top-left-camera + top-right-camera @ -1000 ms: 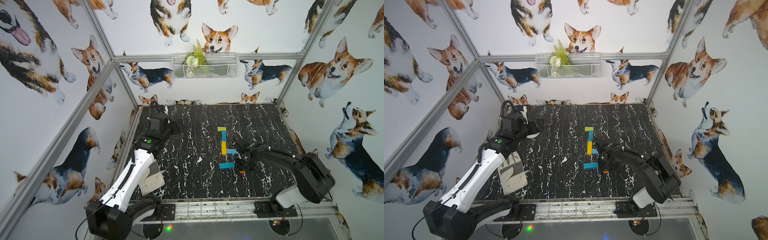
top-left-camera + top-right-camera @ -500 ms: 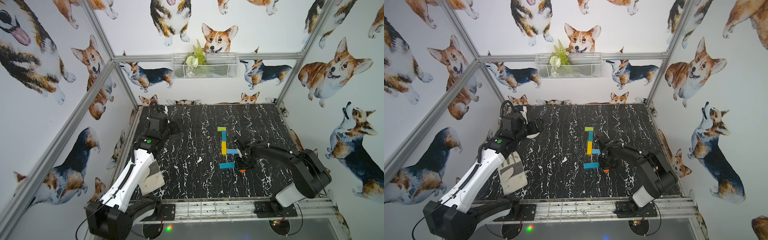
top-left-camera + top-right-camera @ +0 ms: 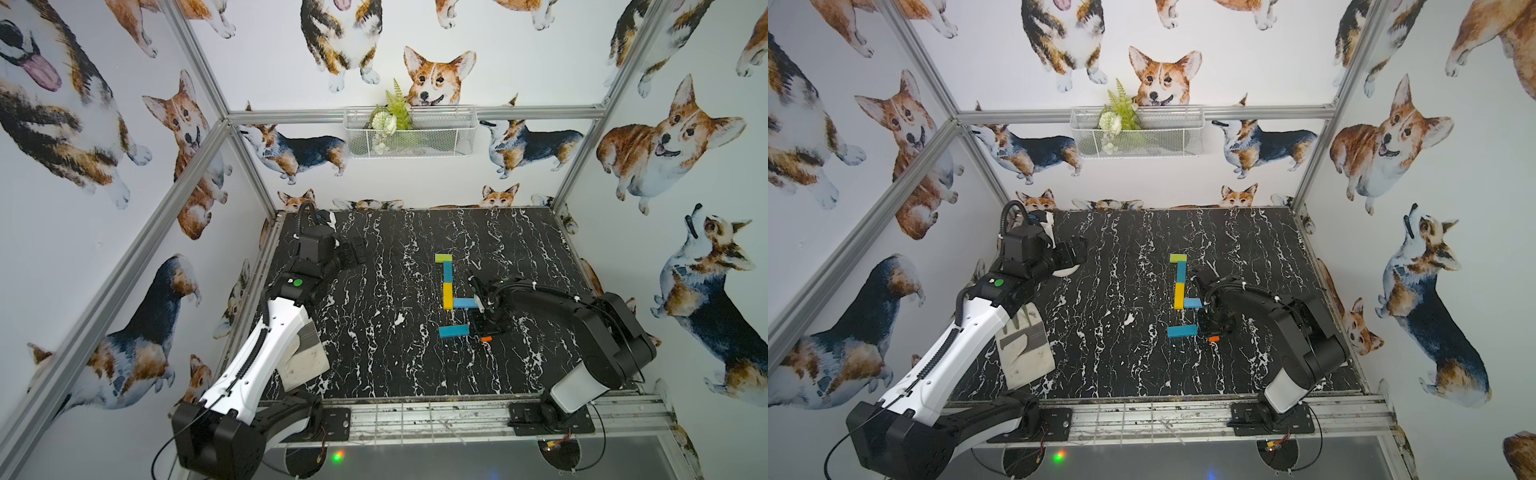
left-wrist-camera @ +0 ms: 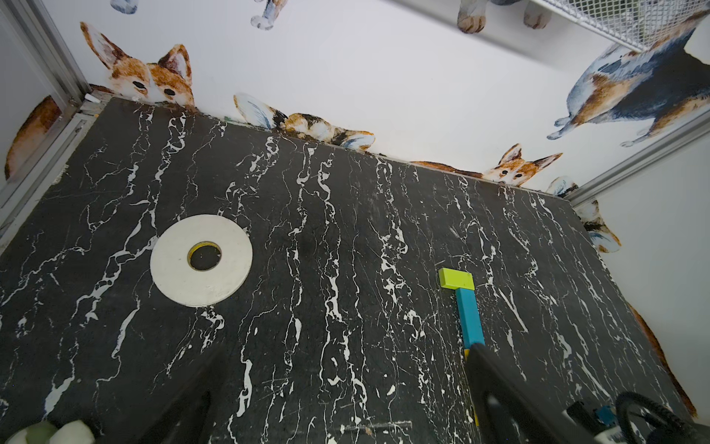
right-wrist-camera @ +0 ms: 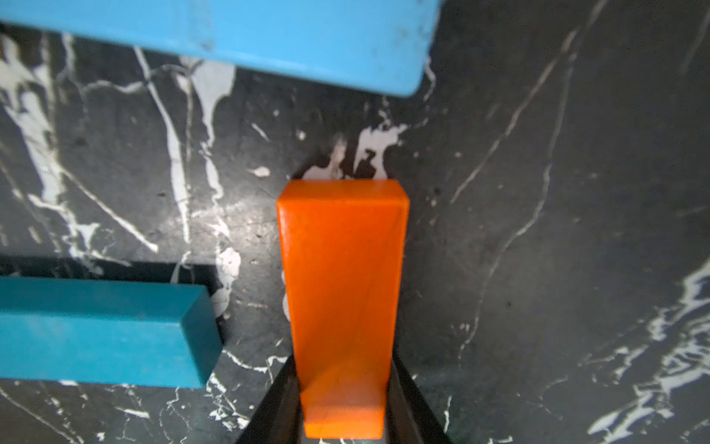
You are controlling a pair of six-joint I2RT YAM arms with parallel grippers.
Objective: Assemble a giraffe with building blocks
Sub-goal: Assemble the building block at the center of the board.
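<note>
**Orange block sits between the right gripper's fingers beside the part-built giraffe**

The left gripper [image 3: 353,254] hangs over the 10 o'clock part of the black marble table [image 3: 374,374]. Its fingers [image 4: 495,380] are spread wide with nothing between them. A white tape roll [image 4: 201,259] lies flat on the table beneath it. The beige work glove [image 3: 1025,353] lies at 8 o'clock, partly under the left arm.

The giraffe [image 3: 447,276] lies flat just off the table's centre toward 3 o'clock. A lime green block [image 3: 443,257] lies crosswise at its 12 o'clock end, touching a teal block [image 4: 469,319]. The teal block runs end to end into a yellow block [image 3: 448,296]. From the yellow block's 6 o'clock end, a light blue block [image 3: 464,303] reaches toward 3 o'clock, and its far end is hidden by the right arm. A darker blue block [image 3: 454,331] lies crosswise at 6 o'clock of the yellow one, apart from it.

The right gripper [image 5: 342,403] is low over the table at 4 o'clock of the yellow block. Its fingers lie along both long sides of the orange block [image 5: 342,288]. I cannot tell whether they pinch it or only flank it. The orange block points toward the light blue block, with bare table between them. The darker blue block's end is just beside it, not touching.
</note>
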